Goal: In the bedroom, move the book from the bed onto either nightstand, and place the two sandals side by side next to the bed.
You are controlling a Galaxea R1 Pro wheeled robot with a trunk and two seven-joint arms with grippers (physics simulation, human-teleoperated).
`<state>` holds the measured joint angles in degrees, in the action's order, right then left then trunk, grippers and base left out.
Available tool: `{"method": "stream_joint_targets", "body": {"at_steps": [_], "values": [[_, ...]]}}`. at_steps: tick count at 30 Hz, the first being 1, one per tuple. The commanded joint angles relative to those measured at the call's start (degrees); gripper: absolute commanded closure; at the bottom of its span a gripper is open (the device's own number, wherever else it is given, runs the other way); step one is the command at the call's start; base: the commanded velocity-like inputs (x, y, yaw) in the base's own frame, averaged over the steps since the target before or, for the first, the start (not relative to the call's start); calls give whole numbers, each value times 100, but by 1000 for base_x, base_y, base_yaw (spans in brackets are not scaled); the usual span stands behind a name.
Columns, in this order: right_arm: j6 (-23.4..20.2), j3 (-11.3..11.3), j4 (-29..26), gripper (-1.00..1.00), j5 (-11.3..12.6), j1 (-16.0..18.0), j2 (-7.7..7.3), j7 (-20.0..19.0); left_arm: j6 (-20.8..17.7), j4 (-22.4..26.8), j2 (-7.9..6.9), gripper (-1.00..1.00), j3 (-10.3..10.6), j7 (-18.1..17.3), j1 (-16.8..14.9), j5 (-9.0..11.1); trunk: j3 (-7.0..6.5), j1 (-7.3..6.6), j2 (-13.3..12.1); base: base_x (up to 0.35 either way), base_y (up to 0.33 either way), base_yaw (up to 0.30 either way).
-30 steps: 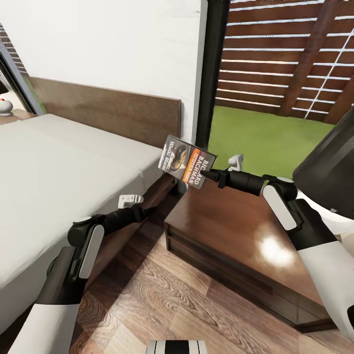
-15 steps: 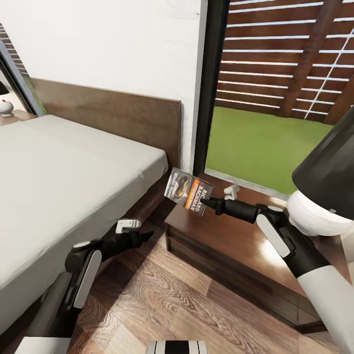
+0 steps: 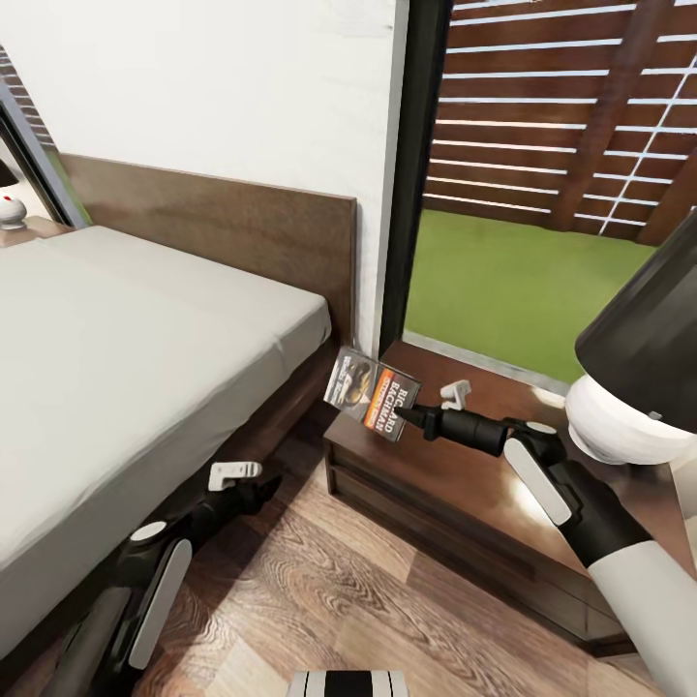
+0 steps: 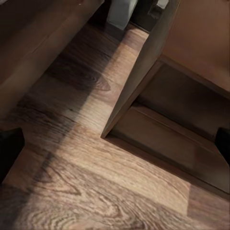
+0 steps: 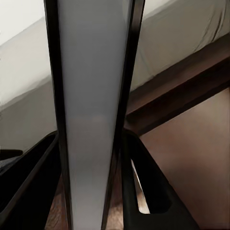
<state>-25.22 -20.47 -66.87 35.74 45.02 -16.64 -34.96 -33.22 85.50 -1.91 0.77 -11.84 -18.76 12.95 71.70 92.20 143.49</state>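
Observation:
The book (image 3: 373, 391), grey-dark with an orange band, hangs tilted just above the near left corner of the glossy dark nightstand (image 3: 455, 474). My right gripper (image 3: 405, 414) is shut on its right edge. The right wrist view has the book (image 5: 91, 105) edge-on, with a dark finger (image 5: 143, 191) pressed against each side. My left gripper (image 3: 269, 480) hangs low over the wood floor between the nightstand and the bed (image 3: 136, 348), open, with nothing between its fingers (image 4: 9, 151). The sandals are out of view.
A lamp with a black shade (image 3: 647, 339) and white base stands on the nightstand's right part. The dark headboard (image 3: 213, 223) and white wall lie behind. Black-framed glass (image 3: 411, 165) gives onto lawn and fence. The nightstand's side panel (image 4: 143, 67) is close to the left gripper.
The head camera has not moved. My right gripper has lowered the book towards the nightstand top. My left arm has dropped and pulled back towards the floor beside the bed.

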Motion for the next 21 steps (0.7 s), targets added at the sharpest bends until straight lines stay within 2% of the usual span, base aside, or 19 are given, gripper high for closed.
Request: {"method": "stream_joint_targets", "body": {"at_steps": [1, 8, 21], "values": [[-49, -4, -1, 100, 66, -5, -5, 7, -1, 1, -7, -100, 2, 10, 6, 31, 4, -1, 2, 0, 0, 0], [-38, -4, -26, 100, 65, -28, -14, -40, 67, -70, -66, -100, 8, 34, 21, 12, 4, -1, 2, 0, 0, 0], [-44, -38, -143, 100, 58, -36, -22, -38, 87, -95, -72, -100, 11, 36, 21, 6, 4, -1, 2, 0, 0, 0]]}}
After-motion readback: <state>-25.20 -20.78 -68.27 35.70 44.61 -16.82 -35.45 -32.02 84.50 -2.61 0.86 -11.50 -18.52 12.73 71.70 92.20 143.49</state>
